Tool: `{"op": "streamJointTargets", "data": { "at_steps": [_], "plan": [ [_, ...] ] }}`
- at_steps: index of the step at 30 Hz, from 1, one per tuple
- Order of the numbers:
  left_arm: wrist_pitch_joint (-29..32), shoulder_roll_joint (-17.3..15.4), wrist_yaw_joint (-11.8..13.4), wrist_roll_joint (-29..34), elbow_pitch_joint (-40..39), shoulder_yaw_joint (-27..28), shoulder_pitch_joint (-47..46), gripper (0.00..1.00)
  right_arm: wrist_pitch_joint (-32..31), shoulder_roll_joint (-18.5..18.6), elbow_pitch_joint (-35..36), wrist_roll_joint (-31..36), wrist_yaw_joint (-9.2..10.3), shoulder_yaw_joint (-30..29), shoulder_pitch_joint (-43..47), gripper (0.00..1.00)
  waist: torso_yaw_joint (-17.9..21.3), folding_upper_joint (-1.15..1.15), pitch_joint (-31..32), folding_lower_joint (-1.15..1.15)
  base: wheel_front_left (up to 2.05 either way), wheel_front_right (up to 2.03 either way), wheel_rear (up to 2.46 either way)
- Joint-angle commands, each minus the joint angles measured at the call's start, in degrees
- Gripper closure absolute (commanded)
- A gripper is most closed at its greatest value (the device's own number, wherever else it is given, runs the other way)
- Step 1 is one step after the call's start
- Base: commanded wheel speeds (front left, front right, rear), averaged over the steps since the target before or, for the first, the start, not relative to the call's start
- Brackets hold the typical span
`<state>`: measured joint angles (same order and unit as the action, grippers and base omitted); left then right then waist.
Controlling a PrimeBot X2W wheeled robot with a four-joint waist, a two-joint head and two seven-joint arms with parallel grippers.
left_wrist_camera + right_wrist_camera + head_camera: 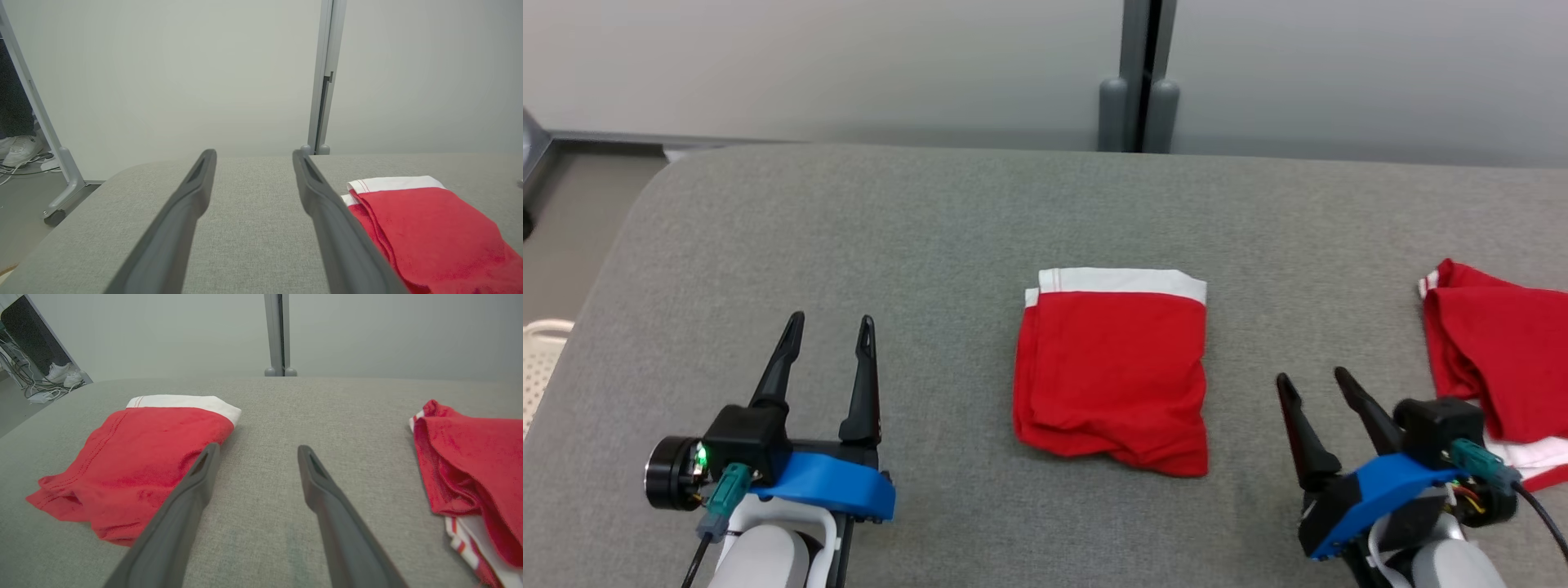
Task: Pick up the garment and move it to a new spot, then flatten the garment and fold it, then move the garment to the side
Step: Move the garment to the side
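Since every other item rests on it, the grey fabric-covered table (849,212) heads the list: a broad, round-cornered surface set against a pale partition wall, giving a flat bed for folding.

Item two: red cloth garment with a white waistband (1111,376). It lies at the table's centre, between the two arms, in a compact rectangle with the band at the far edge and the near edge slightly rumpled. It is judged already folded and awaiting its move to the side.

Item three: second red-and-white garment (1494,359), folded in flat layers at the right side of the view, well apart from the first. It probably marks the side spot, though this is unconfirmed.

Item four: left gripper (832,318), long dark fingers spread, holding nothing, over bare table left of the folded piece.

Item five: right gripper (1311,376), fingers likewise spread and empty, pointing into the gap between the two garments.

The two grippers flank the centre piece.
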<state>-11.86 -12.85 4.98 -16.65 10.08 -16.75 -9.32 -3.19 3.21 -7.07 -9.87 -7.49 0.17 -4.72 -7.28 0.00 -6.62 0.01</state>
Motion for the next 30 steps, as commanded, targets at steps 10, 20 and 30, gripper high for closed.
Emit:
{"op": "streamJointTargets", "data": {
  "at_steps": [10, 20, 30],
  "plan": [
    [-2.9, 2.1, -0.8, 0.6, 2.3, -0.1, -5.5, 0.00, 0.2, 0.0, -18.8, -2.6, -0.01, 7.1, -12.1, 0.00, -7.4, 0.00, -7.9, -0.01, 0.00, 0.00, 0.00],
    [-3.3, 2.2, -0.7, 1.2, 3.4, 0.8, -4.5, 0.00, 1.4, 0.3, -22.3, -3.2, -0.01, 9.9, -13.4, 1.00, -4.6, 0.00, -6.9, -0.01, 0.00, 0.00, 0.00],
    [-3.3, 1.0, -0.6, 1.3, 2.3, 1.5, -2.9, 0.00, 2.3, 5.3, -18.0, -5.2, 0.00, 13.7, -11.2, 1.00, 6.0, 0.00, -5.3, -0.01, 0.00, 0.00, 0.00]
  ]
}}
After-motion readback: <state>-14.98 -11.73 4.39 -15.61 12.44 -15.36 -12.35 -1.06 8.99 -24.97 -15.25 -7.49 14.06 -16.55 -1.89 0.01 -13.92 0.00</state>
